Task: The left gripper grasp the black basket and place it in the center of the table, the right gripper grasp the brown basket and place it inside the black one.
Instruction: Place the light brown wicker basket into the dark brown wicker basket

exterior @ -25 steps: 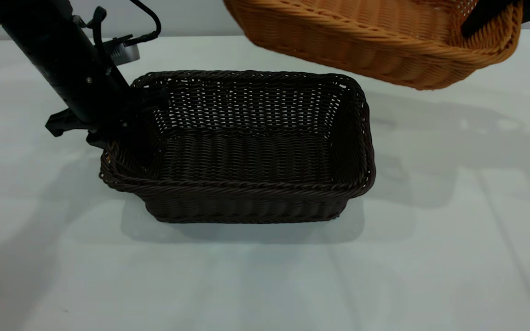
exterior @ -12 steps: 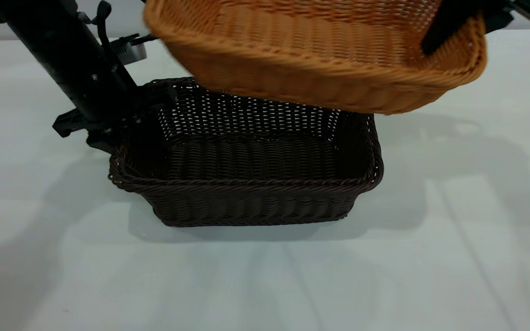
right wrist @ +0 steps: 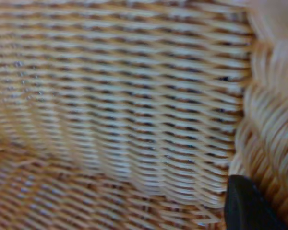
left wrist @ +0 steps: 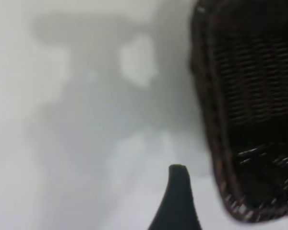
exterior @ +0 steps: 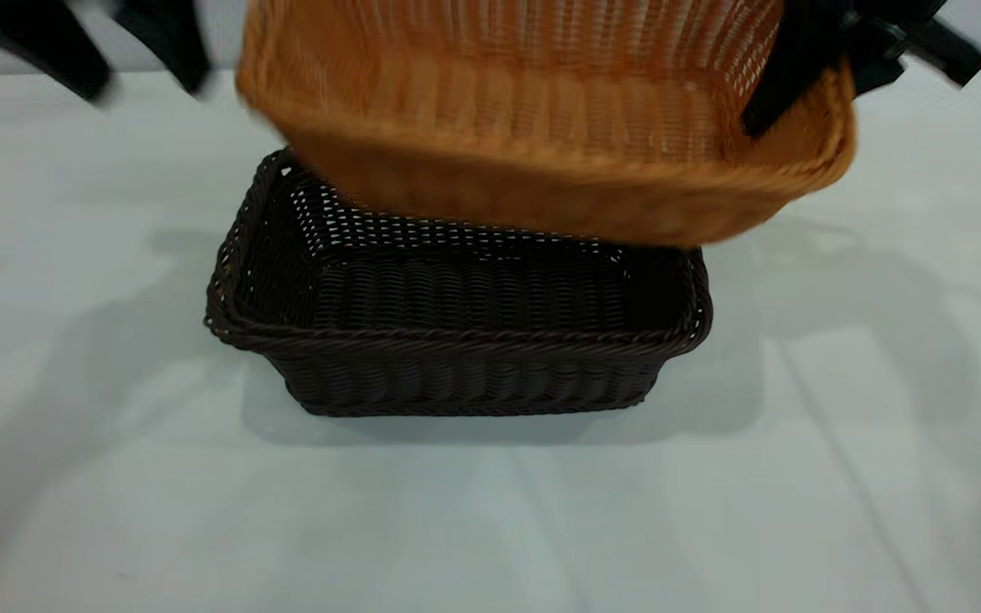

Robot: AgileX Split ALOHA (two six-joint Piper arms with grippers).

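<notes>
Near the middle of the plain white-grey tabletop (exterior: 99,477), standing flat on its base: the rectangular very dark brown-black woven wicker basket (exterior: 456,340) with braided rim and sloped openwork sides, free of any grip. Held in the air above it, toward twelve to one o'clock of the dark basket: the rectangular orange-tan woven wicker basket (exterior: 542,128), tilted, its near wall overlapping the dark basket's far rim in the exterior view and blurred; not lowered inside. Clamped on the tan basket's braided rim at its three o'clock end: the right gripper (exterior: 806,72), black, one finger down inside the wall and the rest outside, fingers closed on the rim. In the right wrist view, only tan weave (right wrist: 120,110) filling the picture, with one black fingertip (right wrist: 247,203) against the rim. Up at about ten o'clock of the dark basket, clear of it and raised off the tabletop: the left gripper (exterior: 111,42), black, its two fingers spread apart with nothing between them. In the left wrist view, one black finger (left wrist: 176,201) over bare tabletop (left wrist: 62,143), the dark basket's corner (left wrist: 249,120) just beside it, not touching
</notes>
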